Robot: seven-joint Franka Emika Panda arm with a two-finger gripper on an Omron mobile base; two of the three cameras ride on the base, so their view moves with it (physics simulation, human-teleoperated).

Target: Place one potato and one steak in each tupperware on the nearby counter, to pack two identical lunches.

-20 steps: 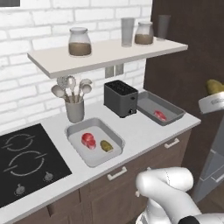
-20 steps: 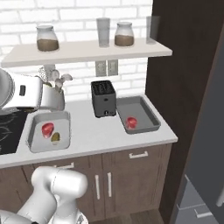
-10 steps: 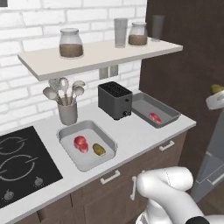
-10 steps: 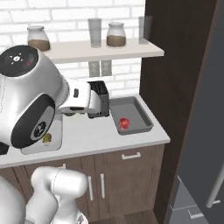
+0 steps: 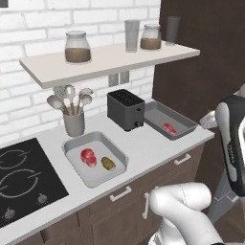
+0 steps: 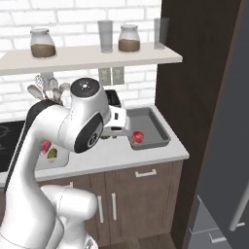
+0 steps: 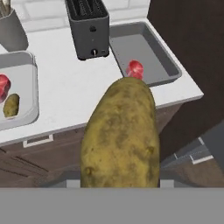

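No readable text anywhere — no labels, brands, numbers or signs on anything in these views.

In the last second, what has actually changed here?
The base has driven, so the whole view has shifted. The arm has swung across the right base view. The gripper still holds a potato. The light tray keeps its steak and potato, the darker tray its one steak.

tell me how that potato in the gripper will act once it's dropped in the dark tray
The potato looks oblong and rounded, so it may roll a little. The dark tray has raised walls that should stop it. It seems firm, unlikely to squash.
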